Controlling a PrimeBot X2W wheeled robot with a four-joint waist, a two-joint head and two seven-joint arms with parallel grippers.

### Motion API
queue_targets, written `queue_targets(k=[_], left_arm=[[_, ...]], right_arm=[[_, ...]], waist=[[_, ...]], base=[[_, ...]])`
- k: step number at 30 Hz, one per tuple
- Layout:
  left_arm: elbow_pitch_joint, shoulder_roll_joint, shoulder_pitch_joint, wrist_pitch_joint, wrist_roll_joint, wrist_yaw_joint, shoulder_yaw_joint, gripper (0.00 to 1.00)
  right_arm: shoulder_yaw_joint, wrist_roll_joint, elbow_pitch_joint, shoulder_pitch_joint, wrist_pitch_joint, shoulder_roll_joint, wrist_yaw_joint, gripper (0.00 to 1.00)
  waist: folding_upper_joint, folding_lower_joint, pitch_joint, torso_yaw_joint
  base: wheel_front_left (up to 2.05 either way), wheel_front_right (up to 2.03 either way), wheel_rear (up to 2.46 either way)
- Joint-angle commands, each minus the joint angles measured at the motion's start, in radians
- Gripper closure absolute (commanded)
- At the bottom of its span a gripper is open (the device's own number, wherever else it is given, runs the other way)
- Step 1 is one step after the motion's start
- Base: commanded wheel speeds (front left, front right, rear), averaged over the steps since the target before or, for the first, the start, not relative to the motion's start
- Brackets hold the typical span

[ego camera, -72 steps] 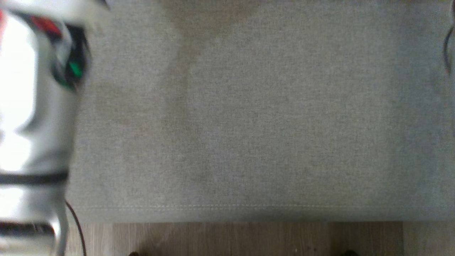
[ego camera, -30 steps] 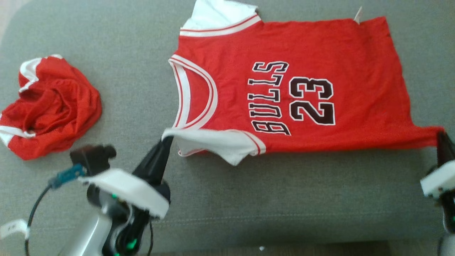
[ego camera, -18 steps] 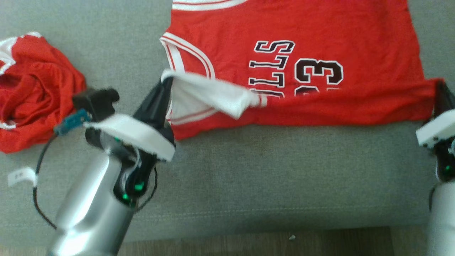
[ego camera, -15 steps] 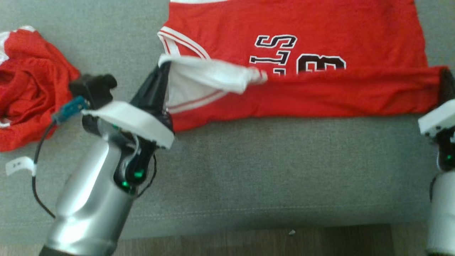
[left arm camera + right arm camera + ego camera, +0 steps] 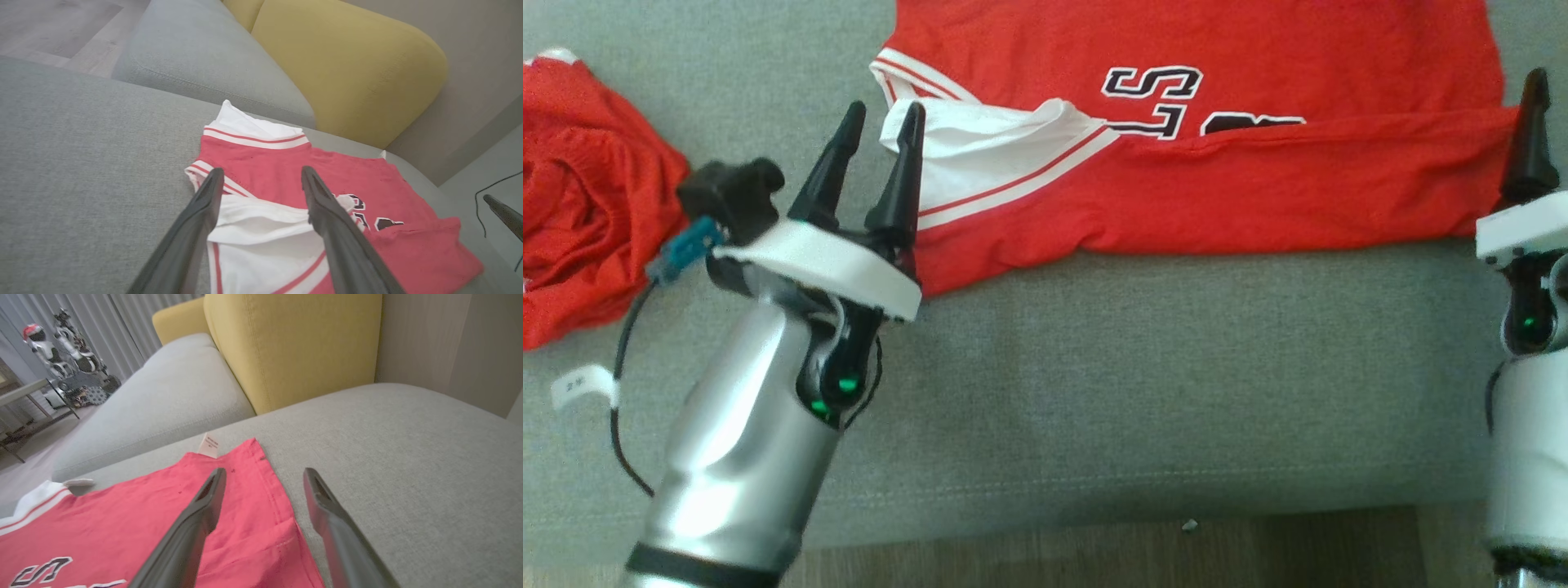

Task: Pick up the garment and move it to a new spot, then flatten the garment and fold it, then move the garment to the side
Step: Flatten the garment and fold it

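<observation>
The garment (image 5: 1258, 188) is a red jersey with white trim and black lettering, spread on the grey sofa seat (image 5: 1135, 367). Its near edge lies folded back over the lettering, with a white armhole panel (image 5: 996, 155) turned up at its left end. My left gripper (image 5: 884, 110) stands open at that left end; in the left wrist view the left gripper (image 5: 262, 171) has its fingers spread above the white panel (image 5: 261, 228), holding nothing. At the jersey's right end, the right gripper (image 5: 264, 473) is open over the red hem corner (image 5: 261, 539). One of its fingers (image 5: 1531, 131) rises beside the fold.
A second, crumpled red garment (image 5: 580, 196) lies on the seat at the far left, beside my left wrist cable and its white tag (image 5: 580, 384). Yellow back cushions (image 5: 347, 69) stand behind the seat. Wooden floor (image 5: 1094, 547) runs along the seat's front edge.
Both grippers carried the jersey's near edge away from me over the lettering, then opened and let go. The head camera has also shifted.
</observation>
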Motion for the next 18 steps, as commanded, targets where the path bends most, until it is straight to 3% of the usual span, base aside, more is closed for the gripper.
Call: queue_targets(k=[1, 5, 13, 18], left_arm=[[-0.04, 0.024, 0.023, -0.011, 0.011, 0.006, 0.027, 0.0], [-0.069, 0.029, 0.103, -0.01, 0.023, 0.026, 0.007, 0.0], [-0.032, 0.047, 0.219, 0.069, 0.058, 0.129, -0.035, 0.0], [0.021, 0.055, 0.2, 0.105, 0.068, 0.142, -0.048, 0.01]], right_arm=[[0.034, 0.016, -0.044, 0.037, -0.018, 0.0, 0.006, 0.0], [0.069, 0.047, -0.09, 0.108, -0.051, 0.012, 0.006, 0.0], [0.109, 0.084, -0.207, 0.259, -0.059, 0.051, 0.006, 0.0], [0.117, 0.081, -0.213, 0.28, -0.026, 0.06, 0.006, 0.0]], waist=[[0.0, 0.0, -0.014, -0.006], [0.0, 0.0, -0.036, -0.01], [0.0, 0.0, -0.065, -0.026], [0.0, 0.0, -0.06, -0.04]], base=[[0.0, 0.0, 0.0], [0.0, 0.0, 0.0], [0.0, 0.0, 0.0], [0.0, 0.0, 0.0]])
